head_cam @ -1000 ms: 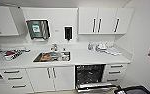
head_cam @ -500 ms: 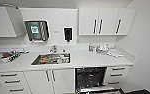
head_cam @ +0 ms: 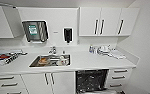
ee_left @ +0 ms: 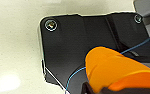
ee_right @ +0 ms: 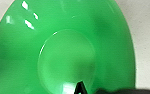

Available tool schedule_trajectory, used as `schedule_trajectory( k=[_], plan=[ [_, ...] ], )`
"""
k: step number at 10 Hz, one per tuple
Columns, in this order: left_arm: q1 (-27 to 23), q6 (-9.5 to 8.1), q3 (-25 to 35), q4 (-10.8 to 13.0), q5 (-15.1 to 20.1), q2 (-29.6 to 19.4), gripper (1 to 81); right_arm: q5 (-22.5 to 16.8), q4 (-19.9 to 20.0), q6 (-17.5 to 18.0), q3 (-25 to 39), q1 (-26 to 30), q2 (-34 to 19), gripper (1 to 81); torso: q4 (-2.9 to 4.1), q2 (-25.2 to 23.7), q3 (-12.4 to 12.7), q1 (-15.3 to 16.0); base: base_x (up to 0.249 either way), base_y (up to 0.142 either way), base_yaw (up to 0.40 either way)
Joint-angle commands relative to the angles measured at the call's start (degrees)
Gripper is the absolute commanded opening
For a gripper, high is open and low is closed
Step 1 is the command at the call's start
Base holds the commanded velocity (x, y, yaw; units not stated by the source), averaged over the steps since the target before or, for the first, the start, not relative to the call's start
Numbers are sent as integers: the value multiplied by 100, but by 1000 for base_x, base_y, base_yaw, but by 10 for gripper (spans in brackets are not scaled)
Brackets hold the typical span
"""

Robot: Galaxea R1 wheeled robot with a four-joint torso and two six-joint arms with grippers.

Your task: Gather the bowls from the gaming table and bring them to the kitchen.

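The kitchen (head_cam: 73, 61) fills the head view straight ahead: white cabinets with dark bar handles, a white counter and a steel sink (head_cam: 50, 60). The orange bowl (ee_left: 113, 68) shows large and close in the left wrist view, above the robot's dark plate, with my left gripper (ee_left: 103, 90) shut on its rim. In the right wrist view the lime green bowl (ee_right: 63, 50) faces the camera with its inside, and my right gripper (ee_right: 91, 90) is shut on its edge, one dark fingertip (ee_right: 79, 87) lying over the rim. The gaming table is out of view.
Dishes lie in the sink. A black wall dispenser (head_cam: 67, 35) and a paper towel holder (head_cam: 35, 31) hang above it. The dishwasher (head_cam: 91, 80) stands open below the counter. Stacked plates (head_cam: 104, 50) sit on the counter's right, a printed box (head_cam: 7, 58) on its left. A white wall (head_cam: 148, 50) closes the right side.
The whole head picture has slid slightly downward, so the camera has moved a little towards the counter. Nothing in the kitchen itself has moved.
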Motion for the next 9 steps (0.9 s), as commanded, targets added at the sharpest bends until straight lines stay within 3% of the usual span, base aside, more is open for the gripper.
schedule_trajectory(
  k=[1,9],
  plan=[
    [-116,32,-13,46,339,-58,10,-268,-76,-17,21,124,16,10,0,0,0,1,132,0,0],
    [-107,32,-12,19,339,-75,10,-268,-76,-17,29,151,16,10,0,0,0,1,132,0,0]
  ],
)
